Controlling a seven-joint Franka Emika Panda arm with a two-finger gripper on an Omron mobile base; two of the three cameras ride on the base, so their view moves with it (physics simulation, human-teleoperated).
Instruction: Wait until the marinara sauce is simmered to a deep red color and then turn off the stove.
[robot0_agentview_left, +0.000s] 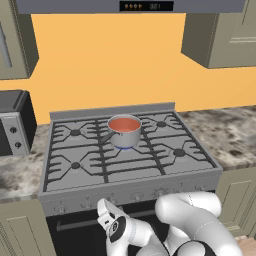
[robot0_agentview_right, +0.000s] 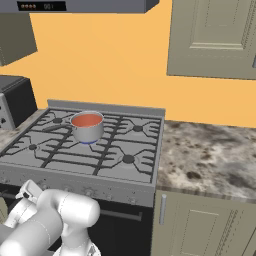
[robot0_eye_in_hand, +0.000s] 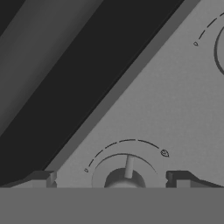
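tool (robot0_eye_in_hand: 112, 179) open astride stove (robot0_eye_in_hand: 175, 109) knob (robot0_eye_in_hand: 124, 177)

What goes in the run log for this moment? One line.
gripper: open, astride stove knob | sauce: orange-red, in saucepan | flame: on

Robot arm (robot0_agentview_left: 195, 220): smooth, glossy white shell of rounded, bulbous cylindrical links, with darker grey seams where the segments meet. Wrist and hand (robot0_agentview_left: 111, 220): white, blocky housing carrying a round dark disc with a pale mark on its side. Gripper (robot0_eye_in_hand: 116, 178): two small, dark grey, squared finger tips (robot0_eye_in_hand: 41, 178) with flat upper faces.
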